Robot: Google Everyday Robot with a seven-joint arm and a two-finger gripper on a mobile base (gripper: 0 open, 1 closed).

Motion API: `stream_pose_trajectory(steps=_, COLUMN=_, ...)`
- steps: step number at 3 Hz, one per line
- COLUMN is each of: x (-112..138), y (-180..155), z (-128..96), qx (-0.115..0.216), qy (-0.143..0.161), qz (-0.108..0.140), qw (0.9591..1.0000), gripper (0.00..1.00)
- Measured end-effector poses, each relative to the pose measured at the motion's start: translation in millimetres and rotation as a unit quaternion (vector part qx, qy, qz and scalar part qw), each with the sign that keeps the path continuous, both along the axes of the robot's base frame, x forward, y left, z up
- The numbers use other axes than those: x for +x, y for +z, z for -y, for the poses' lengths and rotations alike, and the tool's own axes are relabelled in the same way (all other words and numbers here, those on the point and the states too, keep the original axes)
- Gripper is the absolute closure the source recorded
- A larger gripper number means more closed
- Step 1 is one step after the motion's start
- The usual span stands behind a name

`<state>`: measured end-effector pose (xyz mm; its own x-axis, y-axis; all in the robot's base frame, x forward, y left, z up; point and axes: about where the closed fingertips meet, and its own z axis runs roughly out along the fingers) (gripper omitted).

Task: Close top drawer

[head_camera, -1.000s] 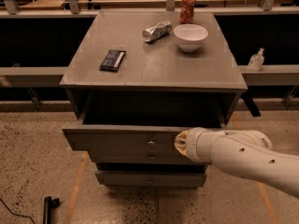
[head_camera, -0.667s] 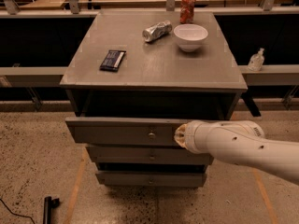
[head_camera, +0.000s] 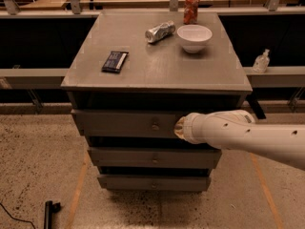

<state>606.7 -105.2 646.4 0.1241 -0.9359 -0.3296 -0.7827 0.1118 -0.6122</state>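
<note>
The top drawer (head_camera: pixel 124 123) is the uppermost of three in a grey cabinet. Its flat front has a small metal knob (head_camera: pixel 155 126) at centre. It stands out only a little from the cabinet, with a dark gap above it. My gripper (head_camera: pixel 179 128) is at the end of the white arm (head_camera: pixel 248 137) that reaches in from the right. It is pressed against the drawer front, just right of the knob.
On the cabinet top (head_camera: pixel 157 66) lie a dark flat packet (head_camera: pixel 115 61), a tipped silver can (head_camera: pixel 160 31), a white bowl (head_camera: pixel 194 37) and an upright red can (head_camera: pixel 191 8). A bottle (head_camera: pixel 261 61) stands on the right ledge. A black object (head_camera: pixel 48 213) lies on the floor.
The top drawer has slid back into the cabinet, from well pulled out to nearly flush. My arm has followed it forward, staying against the front.
</note>
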Motion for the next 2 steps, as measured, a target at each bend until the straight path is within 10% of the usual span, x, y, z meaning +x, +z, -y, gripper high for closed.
stream_pose_trajectory(steps=2, x=-26.7, y=15.0, z=-12.4, qx=0.040, qy=0.015, qz=-0.054, qw=0.9976, gripper=1.00)
